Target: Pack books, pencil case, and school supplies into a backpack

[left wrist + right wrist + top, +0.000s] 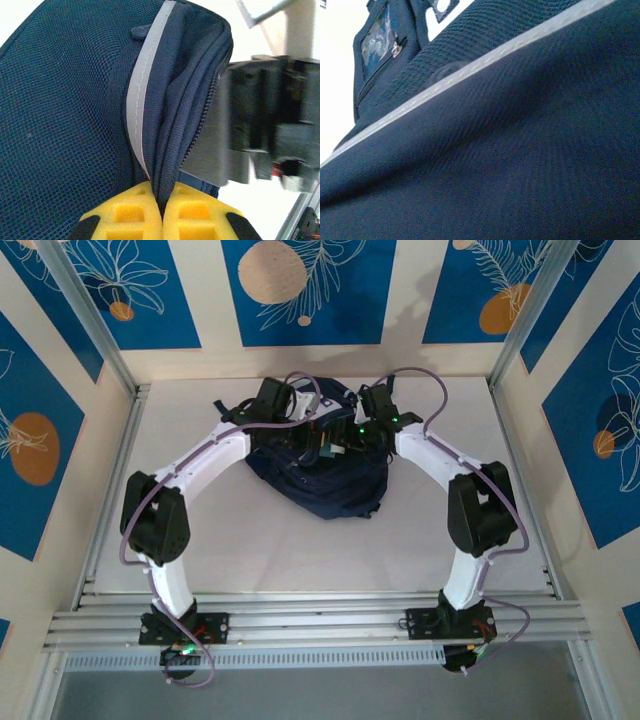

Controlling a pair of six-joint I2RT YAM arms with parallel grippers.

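Observation:
The navy-blue backpack (320,480) lies at the table's middle back, both arms reaching onto its top. My left gripper (162,200) is shut on a fold of the backpack's fabric (170,125), pinched between the yellow fingertips (130,212) beside a zipper and the grey trim stripe (142,95). From above, the left gripper (300,433) sits at the bag's upper left. My right gripper (352,438) is at the upper right, pressed close against the backpack (510,165), its jaws hidden. A blurred black part of it (270,120) shows past the fabric. Books, pencil case and school supplies are partly hidden.
The white table (230,540) is boxed in by patterned walls and metal posts (85,315). An aluminium rail (320,620) runs along the near edge with the arm bases on it. A front pocket with a patch (377,40) faces the right wrist camera.

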